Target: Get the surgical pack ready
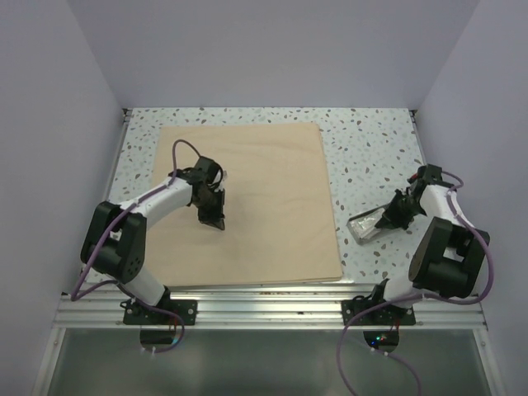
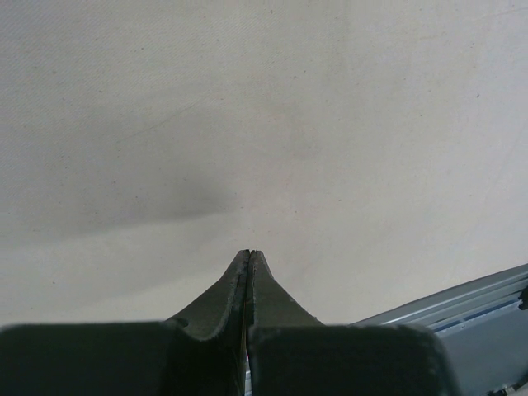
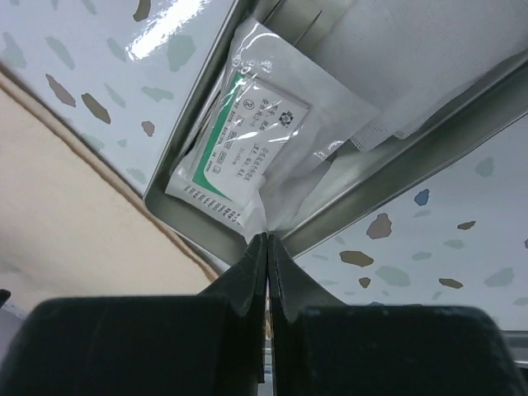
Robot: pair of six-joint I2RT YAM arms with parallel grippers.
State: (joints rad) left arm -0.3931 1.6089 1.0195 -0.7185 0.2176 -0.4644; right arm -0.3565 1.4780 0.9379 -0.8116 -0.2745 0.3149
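The right wrist and top external views show a pouch (image 3: 243,140) in the tray (image 3: 396,165). The pack (image 1: 247,202) lies flat beneath and slightly left of the right gripper (image 1: 388,221). Both grippers are pressed together.

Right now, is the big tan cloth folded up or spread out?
Spread out: the big tan square cloth lies flat as one sheet on the speckled table, no folds showing.

A clear bag (image 3: 330,107) lies in the metal tray (image 3: 396,177). Under its plastic is a white label (image 3: 252,136) with a green stripe along one side. The label has rows of tiny dark print and a small round sign near its top. The letters are too small to read.
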